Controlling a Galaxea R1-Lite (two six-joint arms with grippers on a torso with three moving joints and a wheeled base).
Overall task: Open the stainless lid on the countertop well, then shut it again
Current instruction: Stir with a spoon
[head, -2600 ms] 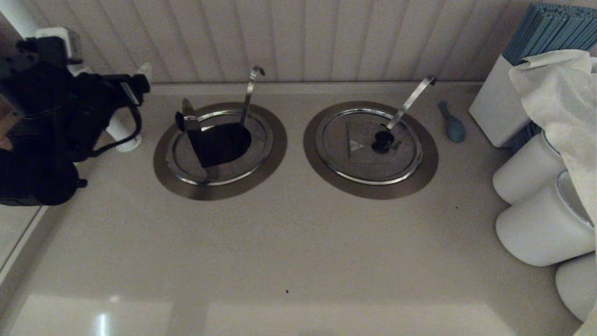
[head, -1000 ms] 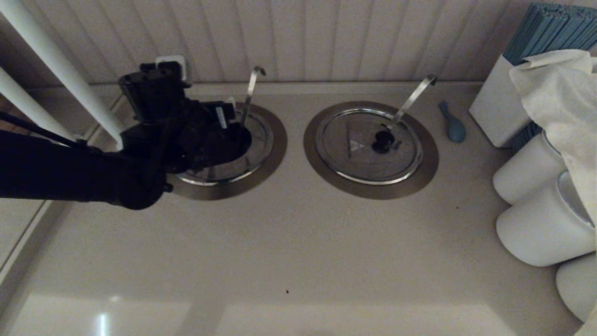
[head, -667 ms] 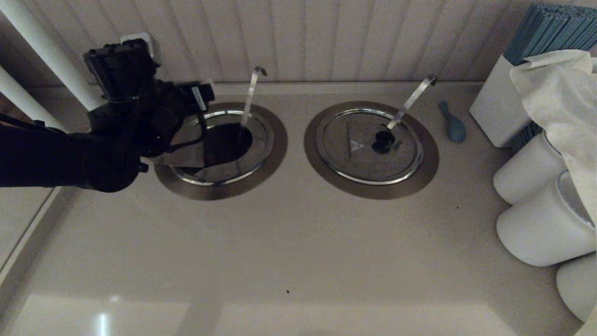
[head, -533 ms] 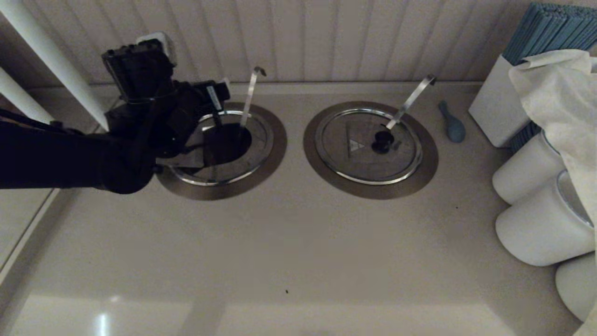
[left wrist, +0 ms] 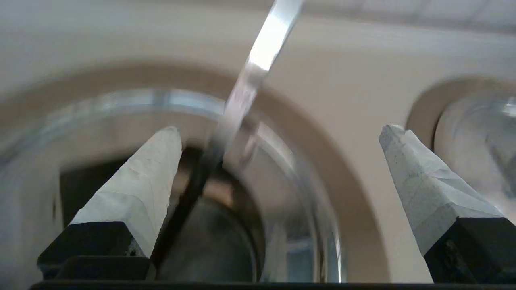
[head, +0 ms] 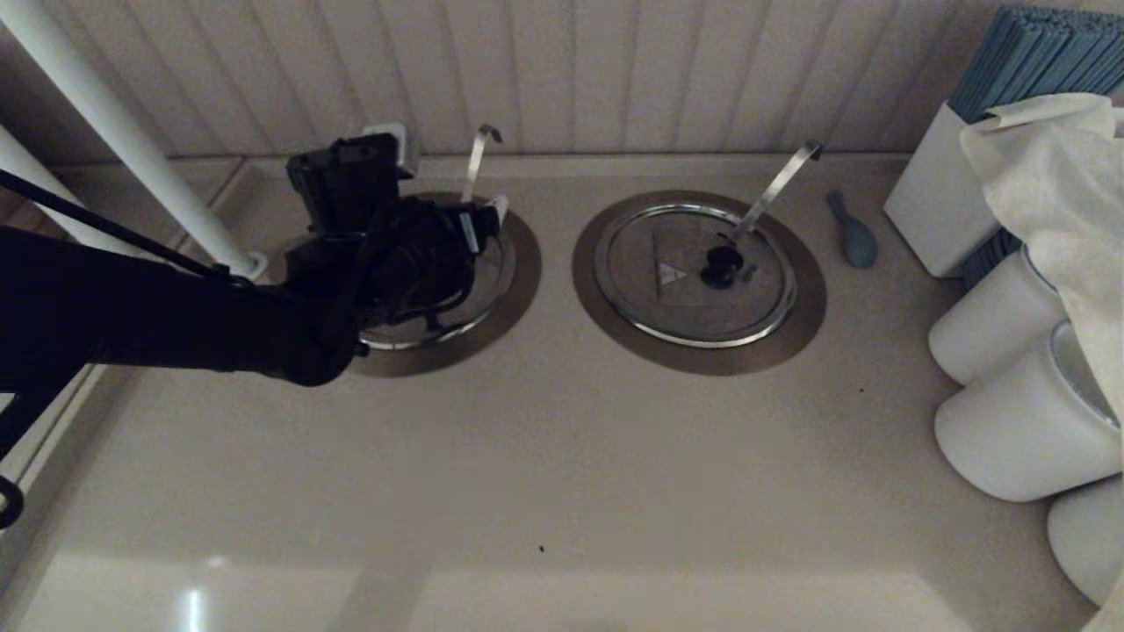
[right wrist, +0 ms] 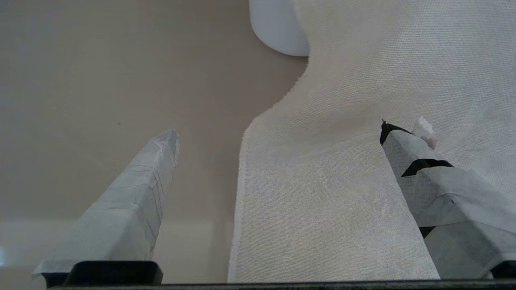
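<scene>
The left gripper (head: 479,224) hangs low over the countertop well (head: 509,290) at the back left of the worktop (head: 562,474), its black arm and wrist covering most of the opening, so that from the head view only the right arc of the shiny rim and the bronze-grey collar show. The stainless lid (left wrist: 282,169) is hard to make out: in the left wrist view a blurred steel surface lies between the fingers with a dark opening beneath, and whether the lid sits flat or tilted cannot be told. The fingers (left wrist: 137,189) stand wide apart and grip nothing, one either side of the upright ladle handle (head: 475,162), which rises past them toward the ribbed pale wall (head: 615,70). To the right the twin well (head: 698,281) is fully covered, its lid (head: 676,272) showing a black knob and triangle mark, its slanted ladle handle (head: 773,189) leaning right. A small blue spoon (head: 852,233) lies beside it, near a white box of blue straws (head: 1010,105). White cylinders (head: 1010,421) crowd the right edge, partly draped by a pale cloth (head: 1054,175) and cut off by the frame. The right gripper (right wrist: 278,133) is outside the head view; its wrist camera shows it spread open above that cloth and bare worktop
</scene>
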